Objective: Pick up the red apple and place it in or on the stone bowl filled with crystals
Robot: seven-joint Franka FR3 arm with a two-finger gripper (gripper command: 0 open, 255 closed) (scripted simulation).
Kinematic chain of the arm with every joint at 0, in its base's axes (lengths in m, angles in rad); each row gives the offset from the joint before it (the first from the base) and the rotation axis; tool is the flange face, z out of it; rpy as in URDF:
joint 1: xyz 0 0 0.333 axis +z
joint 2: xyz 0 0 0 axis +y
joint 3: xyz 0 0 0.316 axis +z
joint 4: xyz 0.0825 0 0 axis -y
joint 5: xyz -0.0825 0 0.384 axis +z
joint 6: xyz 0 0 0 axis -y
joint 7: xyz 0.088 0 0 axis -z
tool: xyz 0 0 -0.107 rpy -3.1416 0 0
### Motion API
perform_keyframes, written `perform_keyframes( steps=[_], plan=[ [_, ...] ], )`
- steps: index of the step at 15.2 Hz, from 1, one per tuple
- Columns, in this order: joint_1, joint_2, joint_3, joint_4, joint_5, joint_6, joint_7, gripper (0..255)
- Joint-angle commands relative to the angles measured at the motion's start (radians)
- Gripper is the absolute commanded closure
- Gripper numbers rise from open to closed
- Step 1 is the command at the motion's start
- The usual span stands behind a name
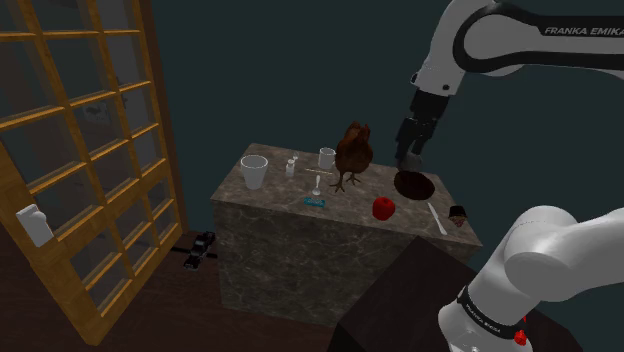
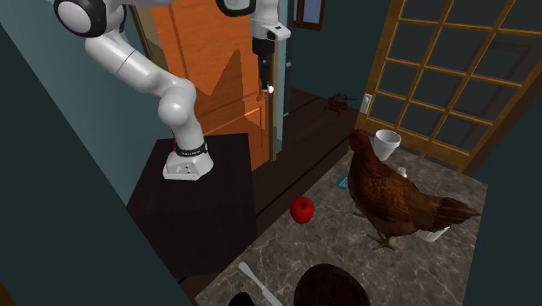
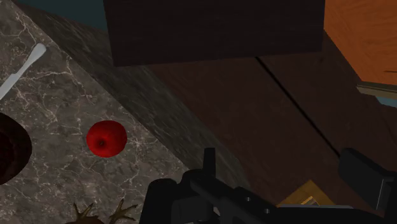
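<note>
Red apple [image 1: 383, 207] down on the grey stone table [image 1: 290, 235], touched by nothing. Just beside the dark bowl [image 1: 414, 184], at about eight o'clock from it in the shoulder view. Black gripper [image 1: 411, 157] up in the air at twelve o'clock from the bowl, fingers spread apart with nothing between them. Brown hen [image 1: 352, 150] standing at eleven o'clock from the apple. White cup [image 1: 254, 171] well off at nine o'clock, near the table's corner. Thin white knife [image 1: 437, 217] lying flat at three o'clock from the apple, near the edge.
</note>
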Motion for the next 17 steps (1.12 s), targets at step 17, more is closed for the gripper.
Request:
perform_keyframes(
  steps=[17],
  plan=[
    [-0.108,0.370,-0.168,-0.110,-0.164,0.460,-0.176,0]
  ],
)
